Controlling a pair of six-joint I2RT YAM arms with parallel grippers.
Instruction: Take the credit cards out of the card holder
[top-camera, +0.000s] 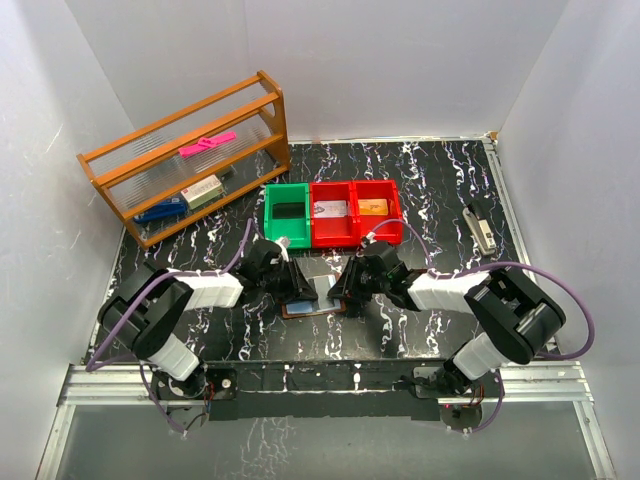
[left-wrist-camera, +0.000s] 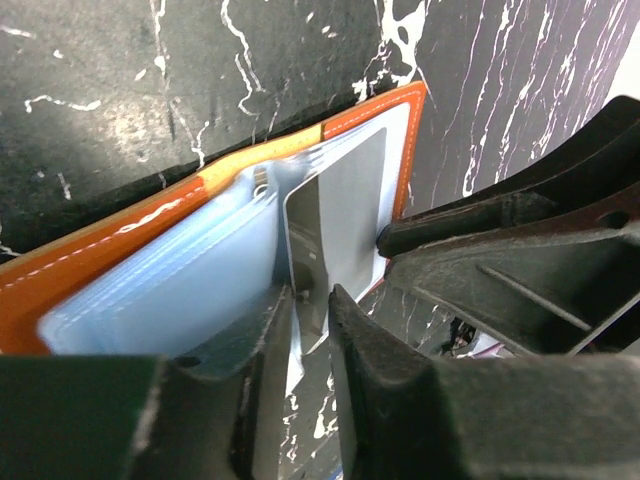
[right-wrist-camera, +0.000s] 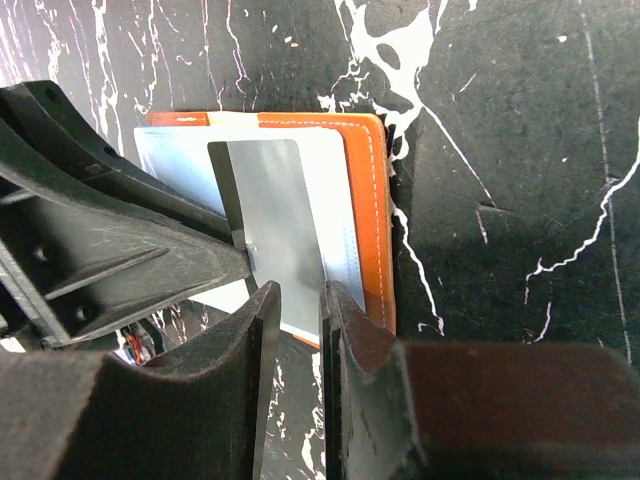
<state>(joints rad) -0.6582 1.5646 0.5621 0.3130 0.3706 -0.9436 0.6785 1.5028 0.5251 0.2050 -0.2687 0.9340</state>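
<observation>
While the open card holder (top-camera: 312, 306) lies at the centre of the table (top-camera: 300, 345), at 6 o'clock from a red bin (top-camera: 333, 240), the left gripper (top-camera: 302, 290) meets it from 9 o'clock and the right gripper (top-camera: 346, 292) from 3 o'clock. Left wrist: its fingers (left-wrist-camera: 365, 340) are closing on a silver-grey credit card (left-wrist-camera: 345, 210) tilted up off the pale blue sleeves. Right wrist: those jaws stand slightly open at the same card's near end, with the holder's orange-brown rim at 3 o'clock.

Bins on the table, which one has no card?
The green bin, leftmost of the three. The middle red bin holds a silver card and the right red bin an orange card.
</observation>
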